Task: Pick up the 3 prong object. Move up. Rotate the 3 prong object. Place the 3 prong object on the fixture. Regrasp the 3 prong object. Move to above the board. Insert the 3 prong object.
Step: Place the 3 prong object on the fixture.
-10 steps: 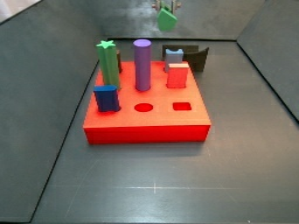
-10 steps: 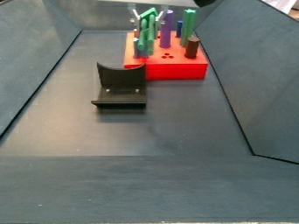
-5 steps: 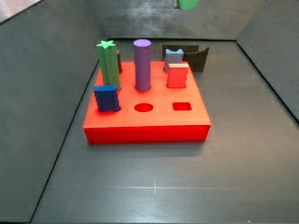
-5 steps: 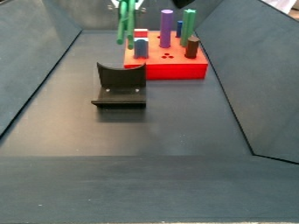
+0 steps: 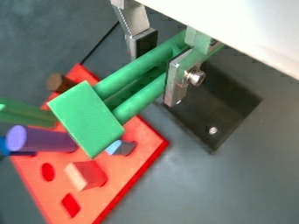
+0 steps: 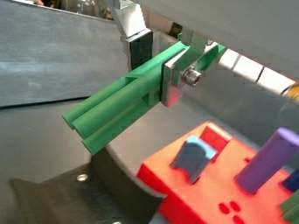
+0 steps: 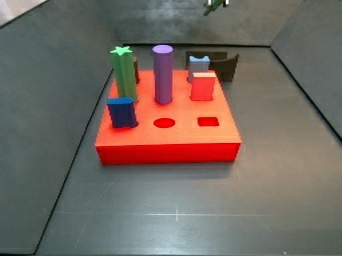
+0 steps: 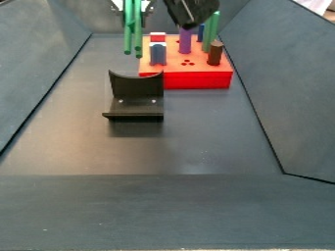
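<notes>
Presently, my claw [image 5: 162, 54] is closed on the long green lobed plastic 3 prong object [image 5: 122, 90], silver plates clamping its shaft in both wrist views. In a side view the object [image 8: 132, 27] hangs upright, high above the dark grey bench floor [image 8: 157, 142]. Flat red square board [image 7: 168, 128]: resting on that floor, carrying a purple cylinder [image 7: 162, 73], a star-topped green post [image 7: 123, 70] and a blue block [image 7: 122, 111]. Dark L-shaped fixture [image 8: 133, 95]: near the board, apart from it. Grey walls enclose the floor.
</notes>
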{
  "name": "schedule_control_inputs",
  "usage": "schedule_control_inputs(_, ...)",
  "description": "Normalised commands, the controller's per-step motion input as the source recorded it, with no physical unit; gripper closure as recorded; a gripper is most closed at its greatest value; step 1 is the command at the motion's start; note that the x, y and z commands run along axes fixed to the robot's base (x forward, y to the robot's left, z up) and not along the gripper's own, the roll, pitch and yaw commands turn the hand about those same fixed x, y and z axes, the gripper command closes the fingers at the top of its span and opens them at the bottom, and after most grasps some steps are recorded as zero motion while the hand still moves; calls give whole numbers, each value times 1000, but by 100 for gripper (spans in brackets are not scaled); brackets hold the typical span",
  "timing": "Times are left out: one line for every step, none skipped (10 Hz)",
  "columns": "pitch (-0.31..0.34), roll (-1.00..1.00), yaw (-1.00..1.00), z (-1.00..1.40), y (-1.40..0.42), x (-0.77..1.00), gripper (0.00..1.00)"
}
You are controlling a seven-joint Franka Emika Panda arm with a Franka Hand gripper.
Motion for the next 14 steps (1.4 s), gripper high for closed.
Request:
schedule_control_inputs(69, -332, -92, -11, 35, 54, 100)
schedule_control_inputs(66, -213, -89, -6, 24, 62, 100)
schedule_control_inputs(316, -1000, -131, -1000, 130, 126, 100)
schedule_control_inputs(305, -1000, -135, -1000, 135, 129, 100)
schedule_control_inputs(314, -1000, -211, -1000, 138, 147, 100)
schedule_control_inputs(278, -898, -251, -1000, 134, 153, 100)
schedule_control_inputs(175, -670, -284, -1000, 135, 160, 100)
schedule_control_inputs(127, -553, -290, -1000, 138, 161, 100)
schedule_control_inputs(47, -330, -275, -1000, 136, 175, 100)
schedule_control_inputs(-4, -231, -249, -1000, 130, 185, 100)
schedule_control_inputs(-47, -172, -206, -702, 100, 135, 100)
schedule_control_inputs(-61, -155, -178, -559, 87, 117, 100)
schedule_control_inputs(-83, -124, -129, -306, 63, 91, 100)
schedule_control_inputs(-95, -106, -109, -254, 70, 76, 100)
